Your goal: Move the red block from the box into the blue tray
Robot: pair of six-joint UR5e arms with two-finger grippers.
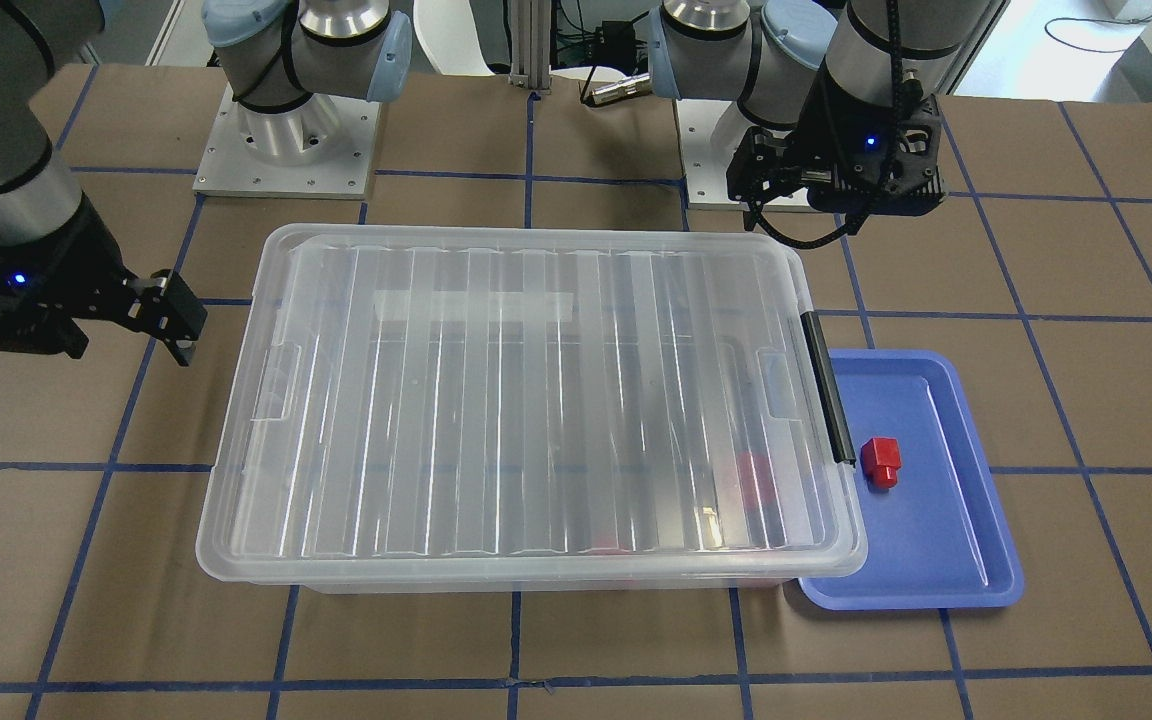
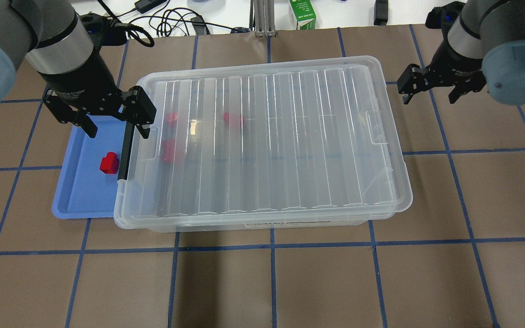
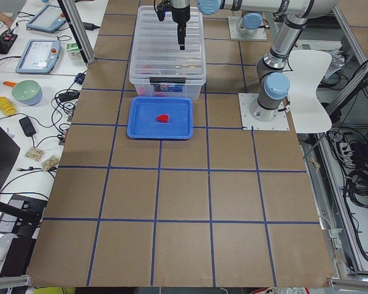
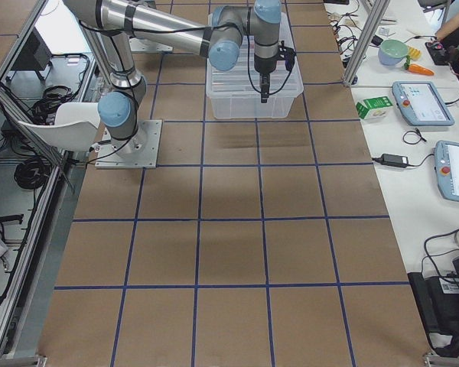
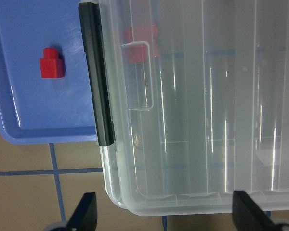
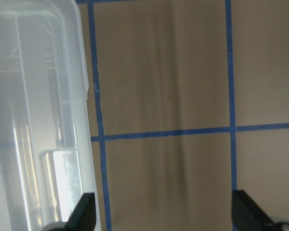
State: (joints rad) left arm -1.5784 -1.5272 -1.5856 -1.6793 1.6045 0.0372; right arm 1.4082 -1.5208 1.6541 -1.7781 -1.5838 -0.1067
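Observation:
The red block [image 1: 879,463] lies loose in the blue tray [image 1: 936,545], also seen overhead [image 2: 109,162] and in the left wrist view [image 5: 52,63]. The tray [image 2: 82,196] touches the latch end of the clear box [image 2: 267,141], whose lid is on. The black latch bar [image 2: 126,150] faces the tray. Other red pieces [image 2: 234,119] show blurred through the lid. My left gripper [image 2: 119,133] is open and empty above the box's latch end and the tray's edge. My right gripper [image 2: 429,96] is open and empty beside the box's far end, over the table.
The brown table [image 2: 271,282] carries a blue tape grid. A green carton [image 2: 303,13] and cables [image 2: 171,23] lie beyond its far edge. The side benches hold tablets [image 4: 422,99] and a bowl [image 3: 26,92]. A white chair [image 3: 310,79] stands behind the arm bases.

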